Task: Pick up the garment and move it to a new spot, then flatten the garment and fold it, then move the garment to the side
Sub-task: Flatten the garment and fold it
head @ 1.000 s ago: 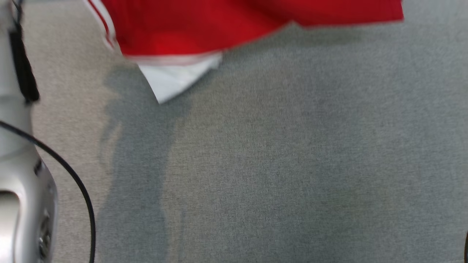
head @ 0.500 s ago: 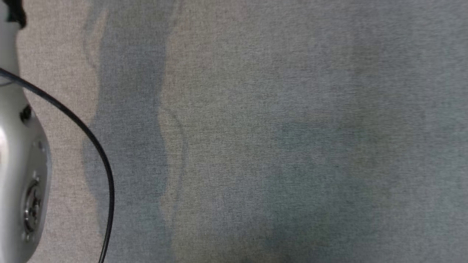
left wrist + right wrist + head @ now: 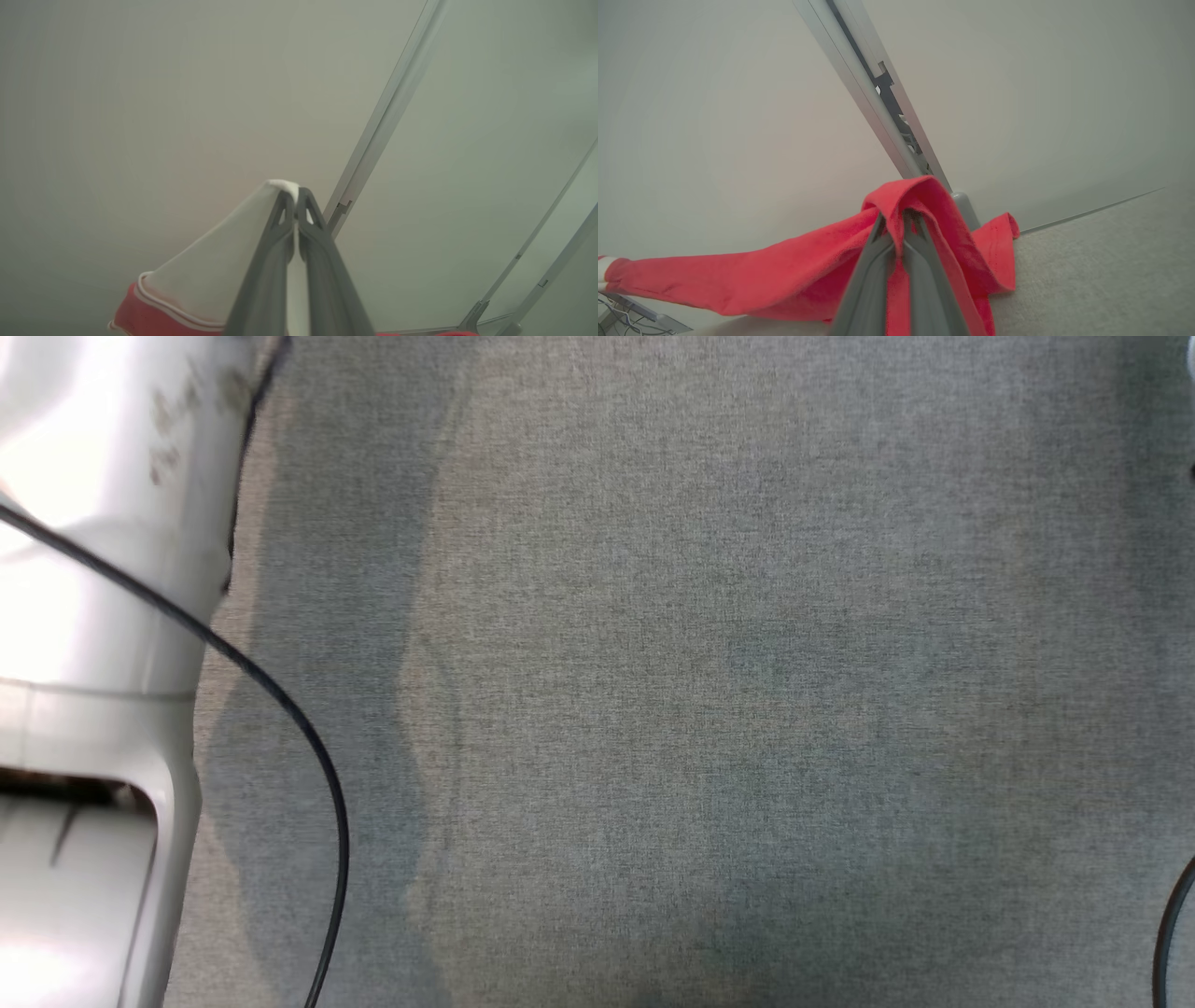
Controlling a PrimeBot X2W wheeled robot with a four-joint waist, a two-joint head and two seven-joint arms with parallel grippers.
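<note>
Pale forearm [image 3: 93, 569] at left, black cable [image 3: 345, 845] crossing grey cloth surface [image 3: 700, 663].

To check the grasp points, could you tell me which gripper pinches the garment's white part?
The left gripper, shut on the garment at a white corner; the right gripper grips red fabric.

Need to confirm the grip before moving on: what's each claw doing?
Left claw: closed on the garment, white part.
Right claw: closed on the garment, red part.

Wide grey surface [image 3: 700, 672], cable [image 3: 308, 737] leftward.
</note>
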